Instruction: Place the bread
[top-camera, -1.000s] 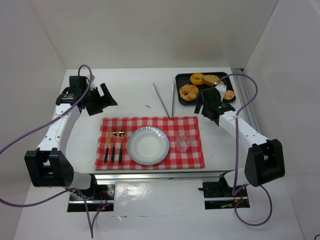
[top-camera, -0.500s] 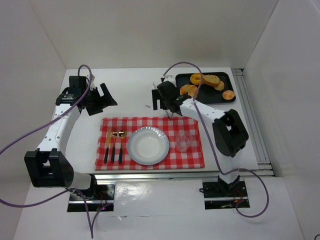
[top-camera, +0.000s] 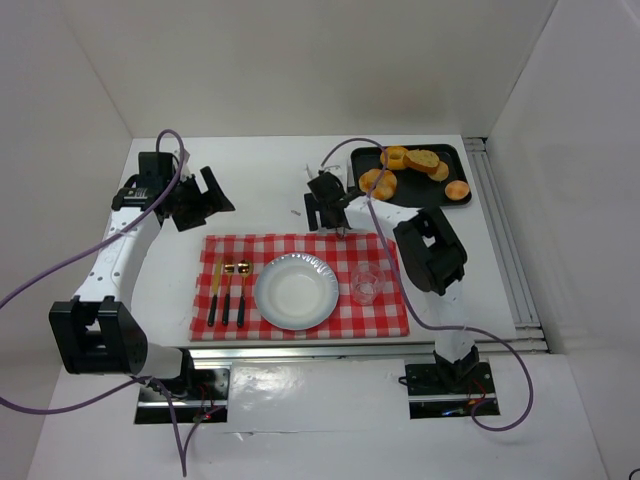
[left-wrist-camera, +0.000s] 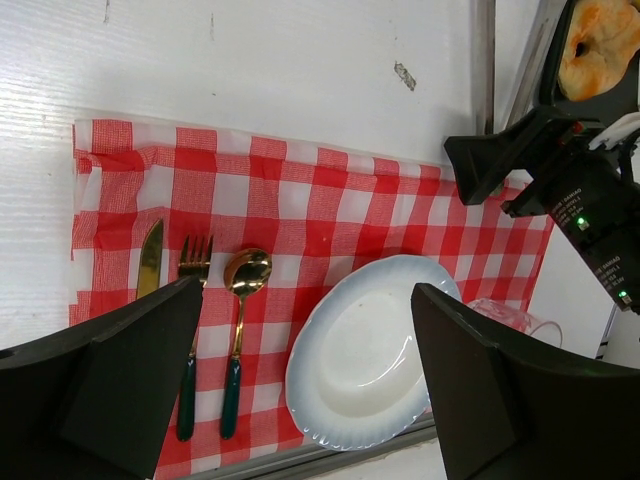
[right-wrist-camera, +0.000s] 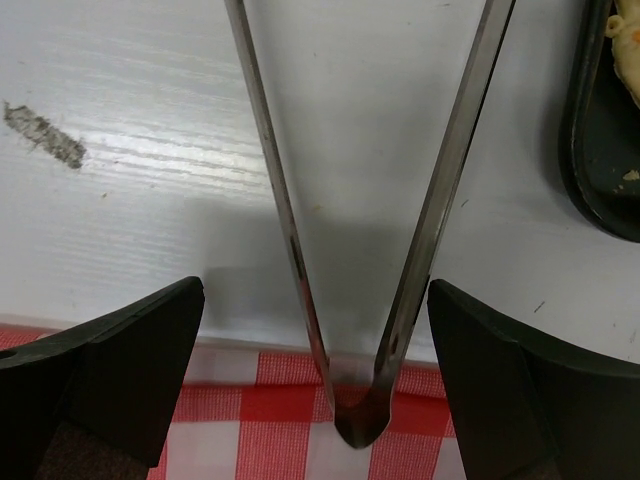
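Bread (top-camera: 380, 181) lies right of right gripper (top-camera: 327, 214) — apparently apart.

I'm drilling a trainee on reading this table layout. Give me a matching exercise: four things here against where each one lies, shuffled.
Things:
1 tongs
2 plate
3 bread
4 glass

Places:
A on the black tray
B middle of the checked cloth
C on the cloth, right of the plate
D on the bare table, hinge end on the cloth's far edge

Pairs: 1-D, 2-B, 3-A, 4-C
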